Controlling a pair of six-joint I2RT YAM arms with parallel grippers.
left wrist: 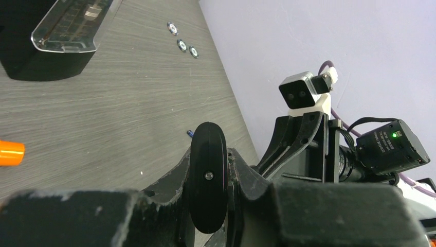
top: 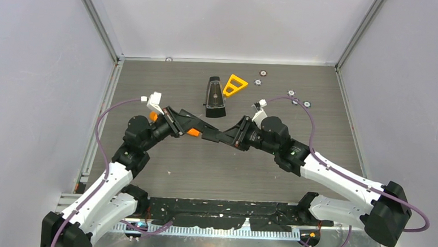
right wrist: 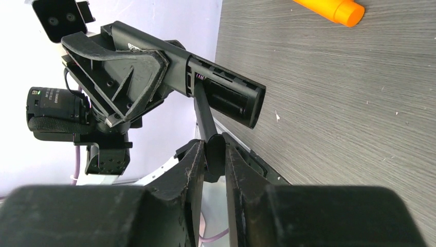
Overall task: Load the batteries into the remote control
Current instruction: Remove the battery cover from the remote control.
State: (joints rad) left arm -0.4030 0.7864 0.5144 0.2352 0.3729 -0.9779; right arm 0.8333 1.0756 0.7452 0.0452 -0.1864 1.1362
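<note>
Just on the near side of the tapered case (top: 213,98), the left gripper (top: 186,124) clamps the remote control (right wrist: 226,95), bay open, the right gripper (right wrist: 213,152) pinching its cover piece (right wrist: 204,114); next, likely, shedding that cover and fetching a battery (left wrist: 190,133).

Remote gripped, battery bay open
Slim black remote (right wrist: 226,95) sits tilted in the left pincer (left wrist: 208,172), spring showing in its bay; one tiny purple-blue battery (left wrist: 190,133) lies on the surface (left wrist: 103,103).
</note>
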